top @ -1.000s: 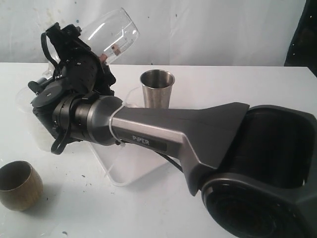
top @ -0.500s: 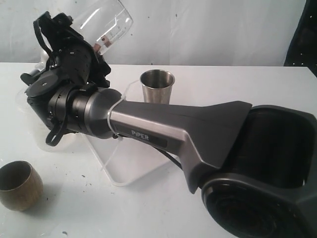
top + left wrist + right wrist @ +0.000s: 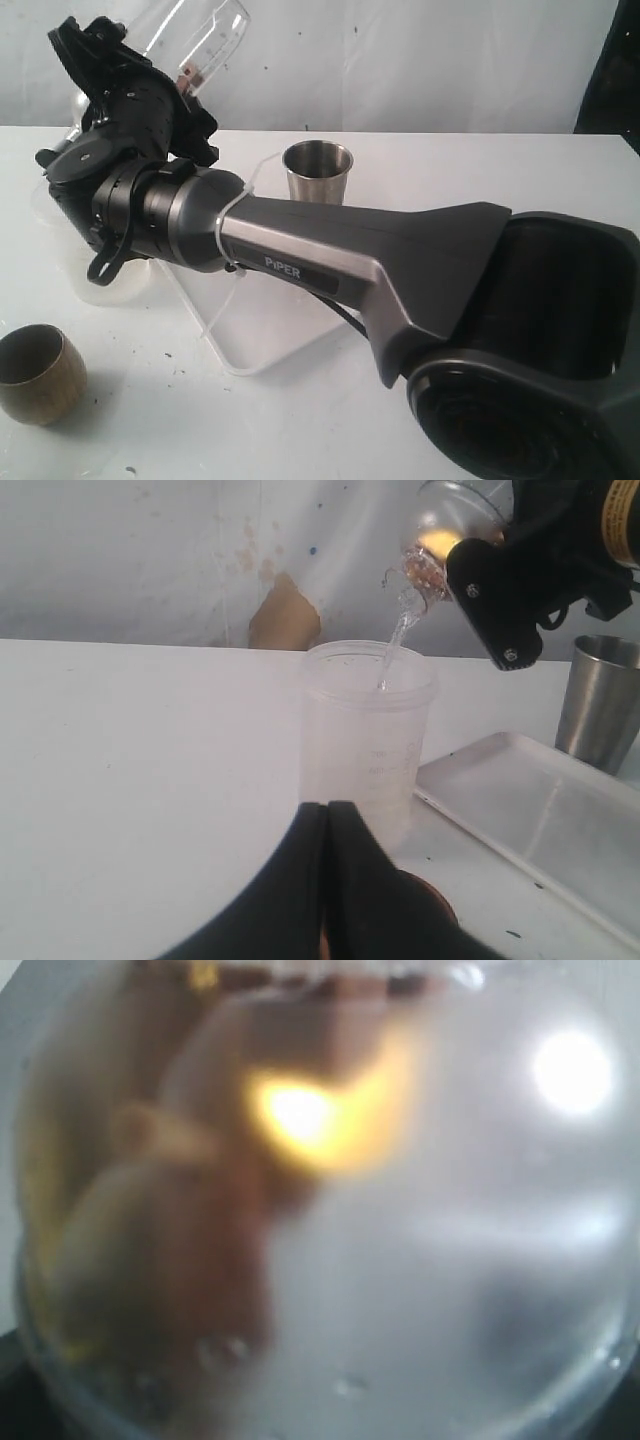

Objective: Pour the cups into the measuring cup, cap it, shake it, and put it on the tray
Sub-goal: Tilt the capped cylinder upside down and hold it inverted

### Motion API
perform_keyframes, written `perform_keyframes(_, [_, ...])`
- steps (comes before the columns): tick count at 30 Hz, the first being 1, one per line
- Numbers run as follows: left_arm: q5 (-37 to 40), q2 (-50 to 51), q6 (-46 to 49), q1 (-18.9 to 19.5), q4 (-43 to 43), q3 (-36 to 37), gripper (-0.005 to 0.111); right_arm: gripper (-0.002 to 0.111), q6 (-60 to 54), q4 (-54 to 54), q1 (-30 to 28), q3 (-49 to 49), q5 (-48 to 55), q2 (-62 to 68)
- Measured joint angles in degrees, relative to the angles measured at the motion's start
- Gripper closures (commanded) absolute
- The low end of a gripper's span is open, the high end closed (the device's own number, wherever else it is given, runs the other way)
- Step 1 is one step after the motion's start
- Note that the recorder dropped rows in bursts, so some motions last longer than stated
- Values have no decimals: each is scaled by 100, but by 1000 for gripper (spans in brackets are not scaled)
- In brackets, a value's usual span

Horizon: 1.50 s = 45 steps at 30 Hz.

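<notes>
Right gripper (image 3: 165, 80) clamps wide round a clear cup (image 3: 205, 30), tipped high over the table's (image 3: 300, 420) left side. A thin stream (image 3: 396, 645) runs from its mouth into the frosted measuring cup just beside the tray (image 3: 530, 810). Left gripper (image 3: 327, 806) fully closed, empty; steel tumbler (image 3: 318, 178) upright at the tray's far edge, brass cup (image 3: 38, 372) near the table's front-left corner.

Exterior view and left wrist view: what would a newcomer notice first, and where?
The dark right arm sweeps across the exterior view and holds a clear cup tipped high at upper left. In the left wrist view a thin stream falls from it into a frosted measuring cup beside the white tray. The steel tumbler stands behind the tray, the brass cup at the near left.
</notes>
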Motion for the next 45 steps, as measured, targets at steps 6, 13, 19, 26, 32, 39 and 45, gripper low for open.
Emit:
perform_keyframes(6, [0, 0, 0, 0, 0, 0, 107, 108, -155, 0, 0, 0, -351, 0])
perform_keyframes(13, [0, 0, 0, 0, 0, 0, 107, 108, -308, -3, 0, -9, -486, 0])
perform_keyframes(19, [0, 0, 0, 0, 0, 0, 107, 108, -335, -13, 0, -9, -523, 0])
perform_keyframes(26, [0, 0, 0, 0, 0, 0, 107, 108, -341, -16, 0, -9, -534, 0])
perform_keyframes(32, [0, 0, 0, 0, 0, 0, 107, 108, -341, -26, 0, -9, -544, 0])
perform_keyframes(39, [0, 0, 0, 0, 0, 0, 107, 108, -341, -26, 0, -9, -544, 0])
perform_keyframes(45, [0, 0, 0, 0, 0, 0, 107, 108, -341, -26, 0, -9, -544, 0])
